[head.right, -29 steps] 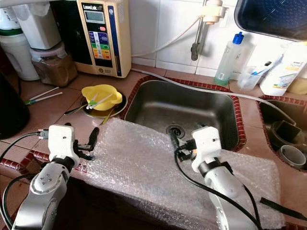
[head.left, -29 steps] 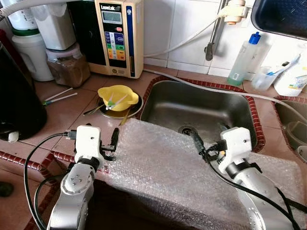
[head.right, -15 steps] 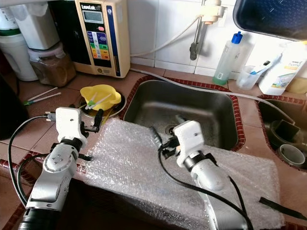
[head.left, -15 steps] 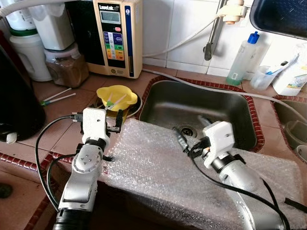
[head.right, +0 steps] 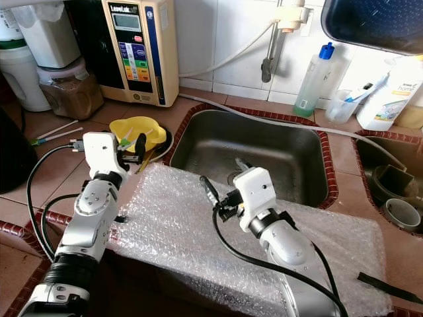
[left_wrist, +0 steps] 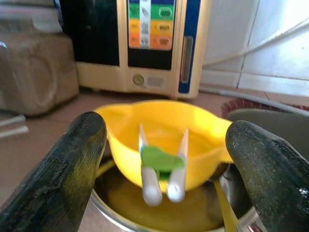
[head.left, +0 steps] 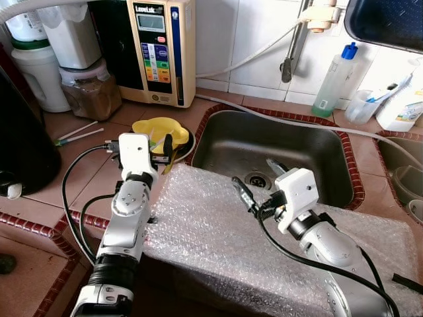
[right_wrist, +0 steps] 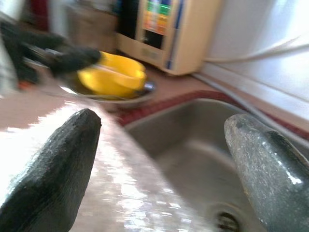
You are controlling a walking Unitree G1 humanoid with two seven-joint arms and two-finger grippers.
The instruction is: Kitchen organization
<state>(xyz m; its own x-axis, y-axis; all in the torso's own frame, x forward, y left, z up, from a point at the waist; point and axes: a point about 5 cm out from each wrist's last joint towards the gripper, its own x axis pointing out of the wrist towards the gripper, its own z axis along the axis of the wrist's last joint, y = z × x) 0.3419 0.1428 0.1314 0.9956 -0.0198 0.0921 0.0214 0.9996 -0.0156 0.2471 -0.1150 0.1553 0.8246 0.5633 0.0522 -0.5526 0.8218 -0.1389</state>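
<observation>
A yellow bowl (head.left: 160, 127) sits in a shallow metal dish (head.left: 184, 149) on the tiled counter, left of the steel sink (head.left: 284, 153). A white and green clip (left_wrist: 161, 166) lies in the bowl. My left gripper (head.left: 165, 146) is open just in front of the bowl, and in the left wrist view its fingers (left_wrist: 72, 159) stand either side of it without touching. A sheet of bubble wrap (head.left: 218, 231) covers the counter's front edge. My right gripper (head.left: 259, 179) hovers open over the wrap's far edge by the sink, holding nothing.
A water ionizer (head.left: 158, 49), a jar of brown powder (head.left: 92, 92) and a white jug (head.left: 41, 79) line the back left. A black appliance (head.left: 20, 132) stands at far left. A soap bottle (head.left: 337, 79) and a hose (head.left: 297, 122) are behind the sink.
My left gripper has risen from the counter's front edge and moved forward up to the yellow bowl. The right gripper has shifted left over the bubble wrap.
</observation>
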